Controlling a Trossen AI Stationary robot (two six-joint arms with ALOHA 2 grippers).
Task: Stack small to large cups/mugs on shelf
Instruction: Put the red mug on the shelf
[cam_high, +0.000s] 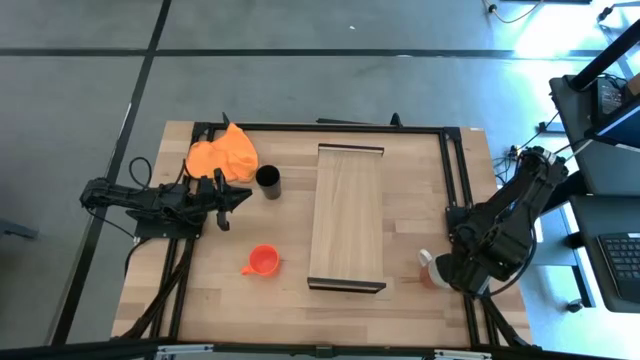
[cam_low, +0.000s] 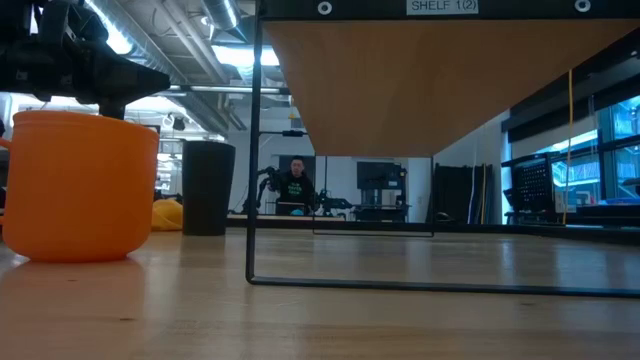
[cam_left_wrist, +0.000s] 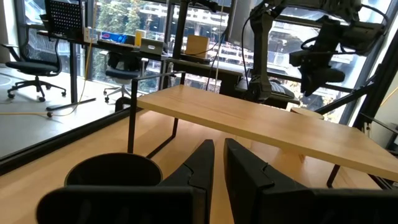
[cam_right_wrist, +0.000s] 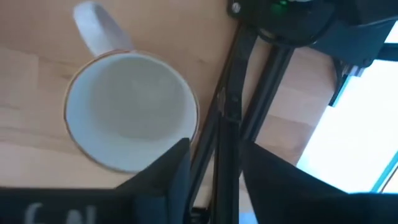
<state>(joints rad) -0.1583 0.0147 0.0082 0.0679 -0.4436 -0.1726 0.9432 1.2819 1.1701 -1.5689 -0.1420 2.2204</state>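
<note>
While nothing sits on the shelf (cam_high: 349, 215) yet, all three cups are spread across the tabletop (cam_high: 290, 290). Far left, the left gripper (cam_high: 232, 199) hangs just beside the black cup (cam_high: 268, 181), with its jaws nearly together, only a narrow slit between them in its wrist view. An orange cloth (cam_high: 223, 156) lies bunched behind it, close to that cup. Nearer the front stands the small orange mug (cam_high: 262, 260), apart from the others. The shelf runs down the middle, bare on top. At the right, the right gripper (cam_high: 447, 266) hovers over the white-and-red mug (cam_high: 429, 270), which sits near the frame rail; its jaws look parted, well above the rim and off to the rail side.

My worry is that mug: it sits so close to the metal rail that a finger coming down could strike the rail or nudge the mug sideways. On the left, nearly closed jaws could knock the black cup over instead of taking it.
</note>
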